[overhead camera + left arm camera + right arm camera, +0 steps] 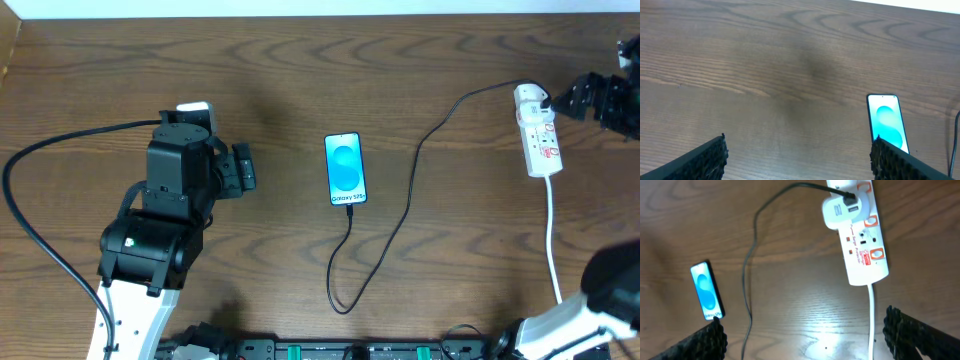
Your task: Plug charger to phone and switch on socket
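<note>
surface: brown wood-grain table [740, 60], dark shadow patch near its middle | left gripper [799, 150]: black ribbed fingers [710, 155] in the bottom corners, spread wide, nothing between them | slim rectangular smartphone with a bright blue screen [886, 122]: flat at lower right, near end hidden behind the right-hand finger | thin black cable [956, 135]: sliver at right edge, plugged into smartphone

Table [300, 80] is dark brown wood with wavy grain streaks, and the phone [345, 168] has a bright blue screen with a paler blue circle and white lettering. The charger [745, 275] is a plain black cable, while the socket [540, 140] is white with little red-orange marks, plus a white plug [839, 211] and white cord [551, 235]. Left gripper [799, 145] and right gripper [805, 330] are both black with a bumpy dotted texture.
</note>
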Tool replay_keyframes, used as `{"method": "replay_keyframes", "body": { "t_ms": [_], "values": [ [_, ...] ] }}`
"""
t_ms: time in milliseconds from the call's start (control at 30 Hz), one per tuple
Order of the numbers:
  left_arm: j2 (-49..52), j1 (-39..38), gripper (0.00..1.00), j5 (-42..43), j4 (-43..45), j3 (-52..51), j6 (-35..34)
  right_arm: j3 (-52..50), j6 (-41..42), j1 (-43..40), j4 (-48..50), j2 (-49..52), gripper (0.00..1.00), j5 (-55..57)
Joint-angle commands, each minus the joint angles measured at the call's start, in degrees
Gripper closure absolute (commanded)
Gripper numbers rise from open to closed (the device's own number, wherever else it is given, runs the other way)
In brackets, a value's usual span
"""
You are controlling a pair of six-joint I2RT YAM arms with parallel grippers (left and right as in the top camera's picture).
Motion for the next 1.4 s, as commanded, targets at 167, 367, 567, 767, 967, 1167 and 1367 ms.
{"method": "replay_keyframes", "body": {
  "t_ms": [167,367,567,767,967,1167,1367],
  "values": [
    [0.1,0.1,0.1,-0.8,-0.1,0.1,0.8,5.7,-3.1,-0.6,1.4,16.4,0.01,-2.5],
    [0.1,0.1,0.1,-0.8,-0.1,0.1,0.8,5.7,-3.2,-0.6,4.0,20.7,0.01,-2.7],
    [0.1,0.1,0.1,-0.8,-0.1,0.1,0.8,4.5,-3.8,-0.3,8.6,21.3,0.01,-2.7],
    [0.1,0.1,0.09,-0.8,-0.1,0.2,0.8,3.0,-7.1,1.3,11.4,21.3,0.01,-2.7],
    [0.1,0.1,0.1,-0.8,-0.1,0.1,0.8,2.0,-7.9,2.8,14.1,21.3,0.01,-2.5],
    [0.1,0.1,0.09,-0.8,-0.1,0.1,0.8,-0.5,-7.9,2.8,16.3,21.3,0.01,-2.4],
    [0.1,0.1,0.1,-0.8,-0.1,0.1,0.8,-3.4,-7.9,2.8,18.4,21.3,0.01,-1.1]
  ]
}}
